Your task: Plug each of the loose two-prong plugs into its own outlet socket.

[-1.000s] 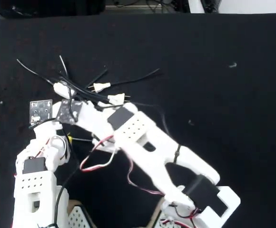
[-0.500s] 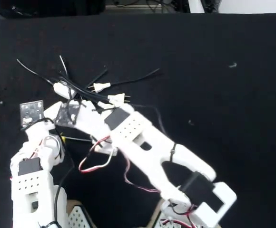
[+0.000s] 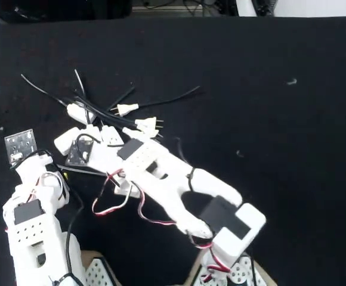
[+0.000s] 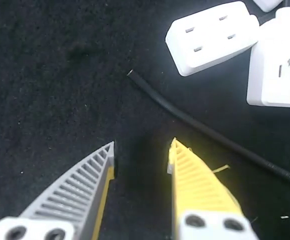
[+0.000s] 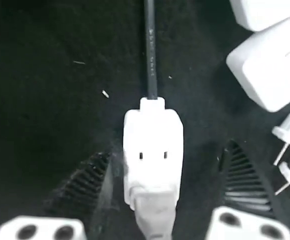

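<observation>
The left claw, ribbed and partly open, hovers over the matte black surface beside a thin cable. The right claw gapes around a glossy white boxy socket. A two-prong plug lies among thin wires toward the surface's left edge.

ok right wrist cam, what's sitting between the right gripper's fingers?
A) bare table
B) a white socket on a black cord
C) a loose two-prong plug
B: in the right wrist view a white socket with two slots, on a black cord, lies in the gap of the open right gripper.
</observation>
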You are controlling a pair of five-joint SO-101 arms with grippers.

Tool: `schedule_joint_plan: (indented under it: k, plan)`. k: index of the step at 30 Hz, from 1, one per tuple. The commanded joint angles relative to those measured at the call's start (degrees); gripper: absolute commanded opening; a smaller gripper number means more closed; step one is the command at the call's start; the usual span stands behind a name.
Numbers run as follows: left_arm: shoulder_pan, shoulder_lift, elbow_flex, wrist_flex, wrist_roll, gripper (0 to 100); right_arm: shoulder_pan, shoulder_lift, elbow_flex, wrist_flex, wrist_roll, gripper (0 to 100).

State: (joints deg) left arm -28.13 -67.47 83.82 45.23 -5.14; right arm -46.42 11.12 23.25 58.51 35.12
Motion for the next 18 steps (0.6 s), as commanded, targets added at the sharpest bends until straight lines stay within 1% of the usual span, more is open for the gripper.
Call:
schedule_joint_plan:
  k: [1, 4, 6, 7, 9, 10, 14, 16, 18]
  plan:
    - [-0.40, -0.53, -3.47, -0.70, 0.62, 18, 2.37, 0.84, -3.74, -0.79, 2.73, 20.7]
    - [-0.40, -0.53, -3.47, -0.70, 0.62, 18, 4.66, 1.36, -3.82, -0.70, 4.31, 1.1]
    - [-0.40, -0.53, -3.47, -0.70, 0.62, 18, 6.33, 1.19, -4.09, 0.70, 4.22, 3.1]
    - [-0.40, -0.53, -3.47, -0.70, 0.62, 18, 6.86, 0.57, -4.18, 1.49, 4.22, 1.1]
    - [-0.40, -0.53, -3.38, -0.70, 0.62, 18, 7.47, -2.24, -4.18, 3.78, 3.96, 1.2]
    - [-0.40, -0.53, -3.38, -0.70, 0.62, 18, 7.47, -4.44, -4.09, 5.71, 2.46, 1.0]
    - [-0.40, -0.53, -3.38, -0.70, 0.62, 18, 8.44, -17.27, -4.18, 12.13, -8.26, 1.1]
    - [-0.40, -0.53, -3.38, -0.70, 0.62, 18, 12.13, -24.40, -4.18, 14.07, -11.69, 1.1]
    - [-0.40, -0.53, -3.38, -0.70, 0.62, 18, 18.64, -30.37, -4.18, 14.24, -13.71, 1.1]
